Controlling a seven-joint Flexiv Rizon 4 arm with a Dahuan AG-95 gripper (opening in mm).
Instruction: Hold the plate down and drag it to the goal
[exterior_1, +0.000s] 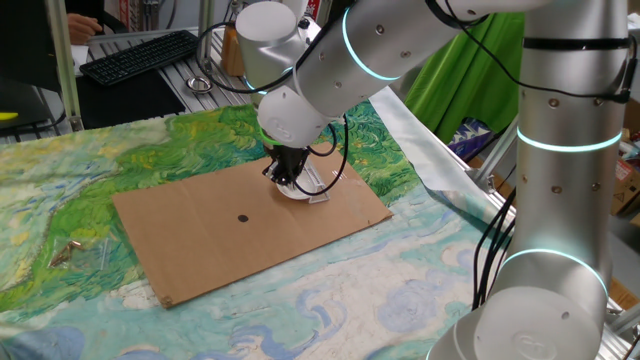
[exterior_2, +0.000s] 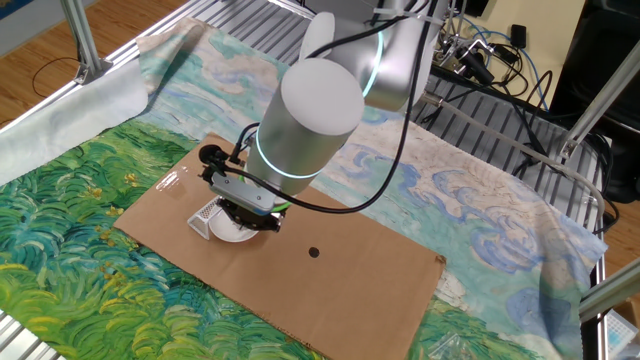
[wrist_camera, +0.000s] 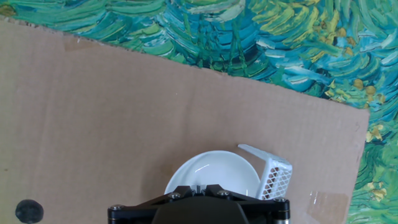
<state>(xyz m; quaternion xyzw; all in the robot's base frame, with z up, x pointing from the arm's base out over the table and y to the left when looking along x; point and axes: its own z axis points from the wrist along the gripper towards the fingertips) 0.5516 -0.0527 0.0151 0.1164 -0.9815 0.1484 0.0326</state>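
On the brown cardboard sheet (exterior_1: 250, 230), the closed, empty gripper (exterior_1: 287, 181) presses the small white round plate (wrist_camera: 214, 177), touching the white plastic bracket goal (wrist_camera: 270, 174). Keep pressure steady and straight down; stop when the rim seats in its corner.

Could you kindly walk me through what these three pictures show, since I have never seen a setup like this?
This is one robot arm at a table, seen by three cameras at the same moment. Two cameras stand on different sides of the table; the third rides on the arm and looks down along its fingers.

A painted cloth covers the table, with a sheet of cardboard on top. On the cardboard lie a small white plate, a black dot and a white plastic bracket right beside the plate.

The hand is shut and grips nothing; it points down onto the plate, apparently pressing on it.
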